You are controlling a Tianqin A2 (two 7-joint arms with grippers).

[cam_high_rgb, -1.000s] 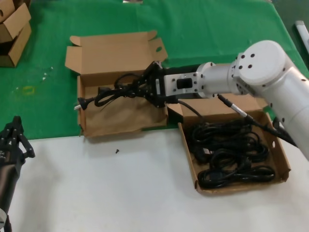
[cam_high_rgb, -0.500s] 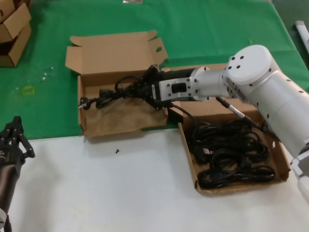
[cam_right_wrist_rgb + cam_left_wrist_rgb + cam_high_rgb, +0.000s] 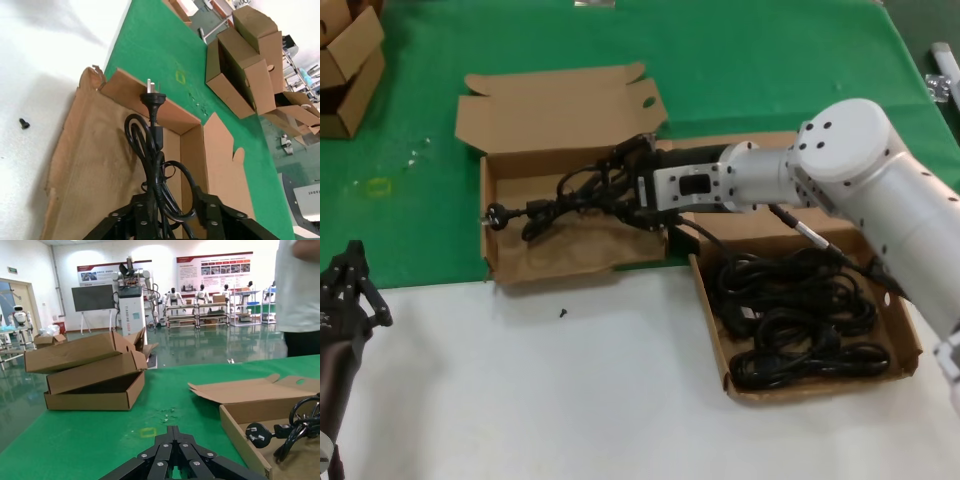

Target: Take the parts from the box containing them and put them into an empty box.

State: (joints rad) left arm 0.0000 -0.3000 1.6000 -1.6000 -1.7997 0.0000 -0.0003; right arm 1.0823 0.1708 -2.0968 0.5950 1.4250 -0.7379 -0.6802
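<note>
A coiled black power cord (image 3: 565,195) is being let go by the right gripper (image 3: 625,188) over the left box (image 3: 505,262), its plug (image 3: 497,213) reaching past the box's left wall. More cords (image 3: 798,318) are piled in the right box (image 3: 910,330) on the tabletop (image 3: 540,400). The left gripper (image 3: 348,285) is held at the near left edge, fingers pressed together.

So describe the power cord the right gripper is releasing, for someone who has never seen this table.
Start at the shallow brown cardboard mailer box on the green cloth, left of its cord-filled twin. Over it, the right gripper is releasing a coiled black power cord. It alone is being set down, its plug jutting past the box's left wall.
</note>
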